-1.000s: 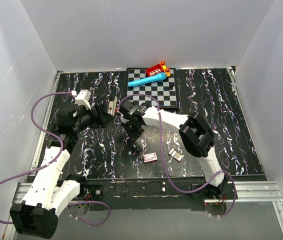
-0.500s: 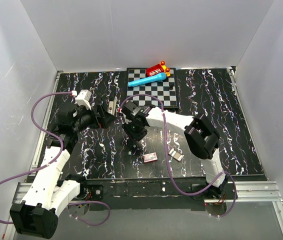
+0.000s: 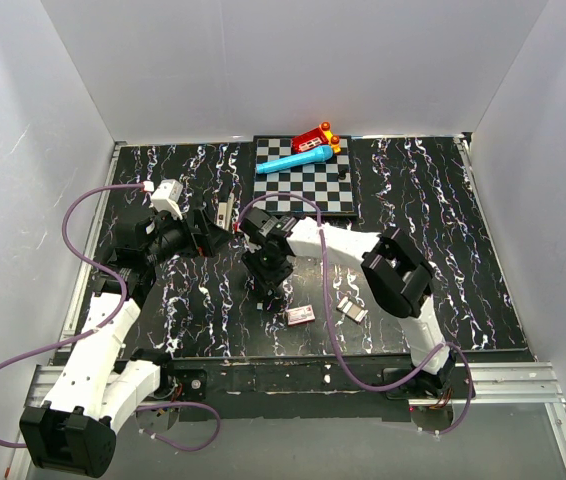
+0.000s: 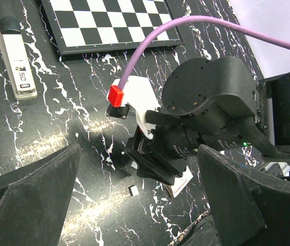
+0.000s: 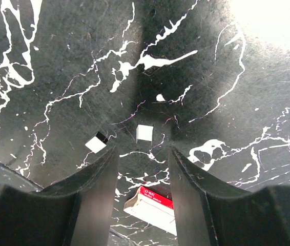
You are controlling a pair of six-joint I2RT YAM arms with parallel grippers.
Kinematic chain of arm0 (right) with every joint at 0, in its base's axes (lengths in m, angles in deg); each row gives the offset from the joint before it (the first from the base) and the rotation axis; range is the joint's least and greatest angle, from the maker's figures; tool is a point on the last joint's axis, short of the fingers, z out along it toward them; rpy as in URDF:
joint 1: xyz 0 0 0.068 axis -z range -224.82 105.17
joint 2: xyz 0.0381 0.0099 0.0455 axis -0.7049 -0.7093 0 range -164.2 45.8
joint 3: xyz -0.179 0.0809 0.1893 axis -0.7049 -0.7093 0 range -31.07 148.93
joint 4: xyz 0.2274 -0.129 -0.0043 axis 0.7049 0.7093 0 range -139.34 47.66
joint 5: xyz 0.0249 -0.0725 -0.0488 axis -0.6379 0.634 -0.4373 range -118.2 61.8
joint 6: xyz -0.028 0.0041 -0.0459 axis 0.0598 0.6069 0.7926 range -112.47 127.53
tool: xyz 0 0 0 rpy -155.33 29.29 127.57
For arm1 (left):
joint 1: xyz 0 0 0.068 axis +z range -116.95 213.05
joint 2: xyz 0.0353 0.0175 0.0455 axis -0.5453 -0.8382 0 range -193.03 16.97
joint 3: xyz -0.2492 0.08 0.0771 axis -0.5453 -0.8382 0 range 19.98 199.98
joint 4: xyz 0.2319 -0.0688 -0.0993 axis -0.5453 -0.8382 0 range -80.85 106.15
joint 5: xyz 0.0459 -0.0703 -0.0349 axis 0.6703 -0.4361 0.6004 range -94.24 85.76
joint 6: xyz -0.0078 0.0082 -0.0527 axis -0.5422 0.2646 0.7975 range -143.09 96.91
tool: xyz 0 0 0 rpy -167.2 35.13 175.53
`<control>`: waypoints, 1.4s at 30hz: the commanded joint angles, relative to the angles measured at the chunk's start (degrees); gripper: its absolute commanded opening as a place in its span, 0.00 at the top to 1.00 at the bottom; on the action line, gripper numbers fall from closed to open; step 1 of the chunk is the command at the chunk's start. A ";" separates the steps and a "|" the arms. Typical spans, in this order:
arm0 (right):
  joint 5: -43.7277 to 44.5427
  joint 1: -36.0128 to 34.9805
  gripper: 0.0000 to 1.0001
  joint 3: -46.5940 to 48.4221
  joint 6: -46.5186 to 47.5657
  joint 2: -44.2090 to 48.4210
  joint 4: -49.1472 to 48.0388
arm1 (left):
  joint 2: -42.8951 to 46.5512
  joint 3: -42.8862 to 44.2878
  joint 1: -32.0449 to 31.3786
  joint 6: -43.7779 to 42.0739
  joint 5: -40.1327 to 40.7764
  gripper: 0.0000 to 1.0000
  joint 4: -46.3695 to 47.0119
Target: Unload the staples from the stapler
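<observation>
The stapler (image 3: 225, 213) lies flat near the chessboard's left corner, and in the left wrist view it is at the top left (image 4: 14, 56), silvery side up. My left gripper (image 3: 210, 236) (image 4: 139, 154) is wide open just below it, touching nothing. My right gripper (image 3: 266, 278) (image 5: 142, 154) points down at the table, open and empty. Two small silvery pieces of staples (image 5: 144, 132) (image 5: 96, 144) lie on the table just beyond its fingertips. More staples (image 3: 351, 308) lie as strips to the right.
A small white-and-red box (image 3: 300, 315) (image 5: 152, 205) lies below the right gripper. A chessboard (image 3: 303, 180) at the back carries a blue cylinder (image 3: 293, 160) and a red toy (image 3: 316, 137). The right arm's purple cable (image 4: 145, 46) arcs across the left wrist view.
The right gripper has gone from shut to open and shifted slightly over the table, with the small silvery pieces lying beneath it. The left gripper has spread wider.
</observation>
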 commanded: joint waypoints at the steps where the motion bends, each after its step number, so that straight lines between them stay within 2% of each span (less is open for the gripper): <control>1: 1.10 -0.61 0.49 1.51 -0.88 -1.21 -0.43 | 0.58 0.51 -0.19 -0.30 0.37 0.02 0.06; 18: 2.78 -1.84 0.55 3.62 -1.85 -3.76 0.72 | 0.76 0.51 -0.19 -0.21 0.55 0.02 -0.12; 32: 6.55 -2.46 0.72 3.53 -2.20 -4.55 2.65 | 0.67 0.60 -0.19 -0.12 0.37 0.02 -0.12; 37: 7.96 -2.55 0.81 4.67 -2.55 -5.08 3.70 | 0.58 0.60 -0.19 -0.12 0.37 0.02 -0.12; 42: 8.84 -2.55 0.85 5.12 -2.55 -4.03 3.97 | 0.32 0.60 -0.19 -0.04 0.20 0.02 -0.12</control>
